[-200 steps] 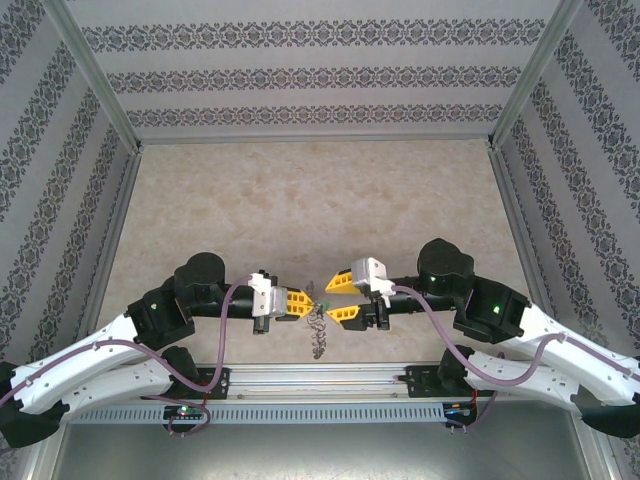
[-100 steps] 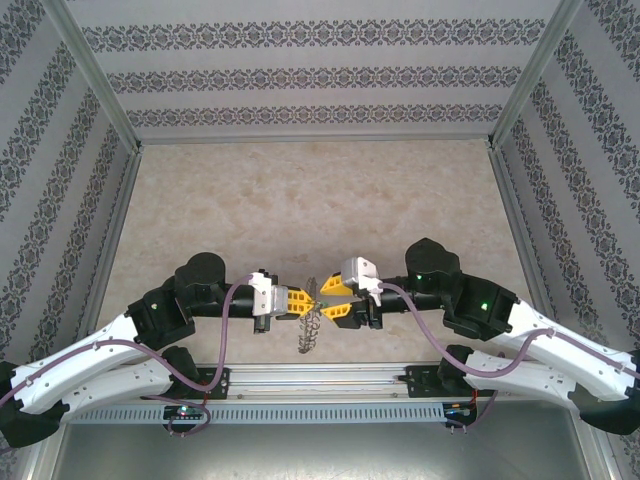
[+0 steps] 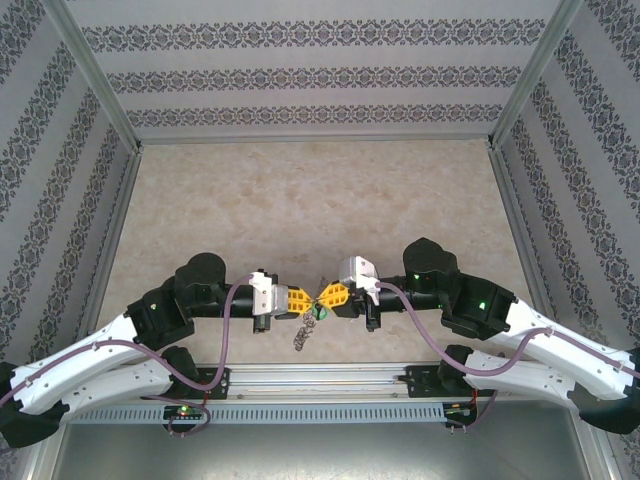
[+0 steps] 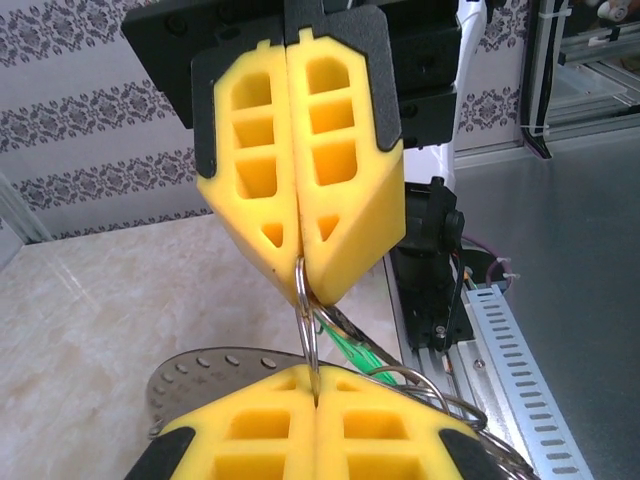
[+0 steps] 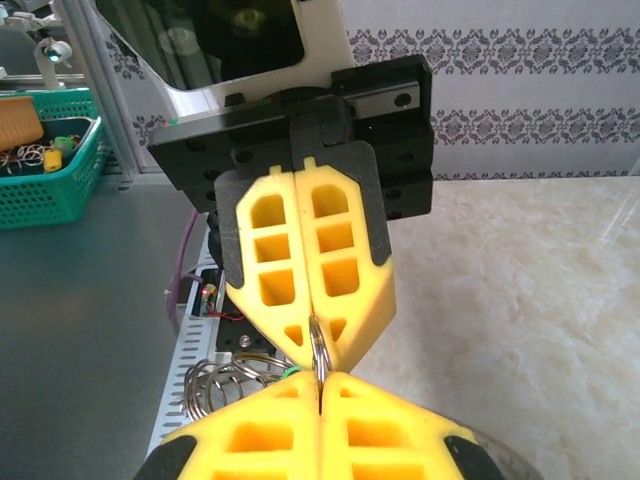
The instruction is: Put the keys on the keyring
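Keyring [image 4: 308, 335] between jaws; oddments [image 5: 52, 158] in basket [image 5: 55, 198]

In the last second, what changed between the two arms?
The right pincer slid left and shut on the keyring, so it now sits tip to tip with the left pincer. The metal bunch hanging below them drifted left. The left pincer stayed shut on the ring, and its arm held its place.
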You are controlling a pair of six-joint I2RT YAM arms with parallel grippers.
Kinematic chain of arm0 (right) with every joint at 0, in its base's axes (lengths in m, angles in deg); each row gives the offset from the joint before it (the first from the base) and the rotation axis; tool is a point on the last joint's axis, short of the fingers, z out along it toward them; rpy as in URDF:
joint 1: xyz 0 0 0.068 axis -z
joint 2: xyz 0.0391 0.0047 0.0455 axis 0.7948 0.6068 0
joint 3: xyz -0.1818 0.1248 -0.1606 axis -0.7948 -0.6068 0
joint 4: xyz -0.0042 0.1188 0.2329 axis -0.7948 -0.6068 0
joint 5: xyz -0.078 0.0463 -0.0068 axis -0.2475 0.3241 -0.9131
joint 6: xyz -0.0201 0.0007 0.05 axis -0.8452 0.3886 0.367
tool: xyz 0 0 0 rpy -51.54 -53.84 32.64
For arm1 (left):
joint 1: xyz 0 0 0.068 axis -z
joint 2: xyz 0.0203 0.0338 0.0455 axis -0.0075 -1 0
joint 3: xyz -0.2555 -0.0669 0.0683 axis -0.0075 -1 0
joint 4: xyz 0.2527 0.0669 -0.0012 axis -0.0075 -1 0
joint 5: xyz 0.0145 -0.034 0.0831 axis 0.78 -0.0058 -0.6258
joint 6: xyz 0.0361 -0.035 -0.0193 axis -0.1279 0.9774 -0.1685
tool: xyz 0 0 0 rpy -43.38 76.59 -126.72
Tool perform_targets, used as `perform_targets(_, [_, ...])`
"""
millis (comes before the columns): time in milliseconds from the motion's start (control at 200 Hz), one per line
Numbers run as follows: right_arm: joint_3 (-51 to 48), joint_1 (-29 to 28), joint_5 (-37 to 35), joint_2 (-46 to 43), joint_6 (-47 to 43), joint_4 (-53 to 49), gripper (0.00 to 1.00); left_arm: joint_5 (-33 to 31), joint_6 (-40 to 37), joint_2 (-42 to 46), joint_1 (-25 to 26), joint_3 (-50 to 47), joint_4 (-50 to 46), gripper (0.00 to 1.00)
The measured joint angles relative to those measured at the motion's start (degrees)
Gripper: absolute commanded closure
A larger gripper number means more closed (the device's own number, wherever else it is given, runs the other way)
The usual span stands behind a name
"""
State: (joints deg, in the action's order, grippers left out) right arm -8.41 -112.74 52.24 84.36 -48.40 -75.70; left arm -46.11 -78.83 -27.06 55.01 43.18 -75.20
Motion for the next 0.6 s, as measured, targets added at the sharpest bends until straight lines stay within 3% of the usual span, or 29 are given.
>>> perform_targets(600, [1.5,6.0,4.6,5.7,6.0,-0.9,1.0,-2.9,-0.2,1.4,0.0,-0.4,0.0,1.0])
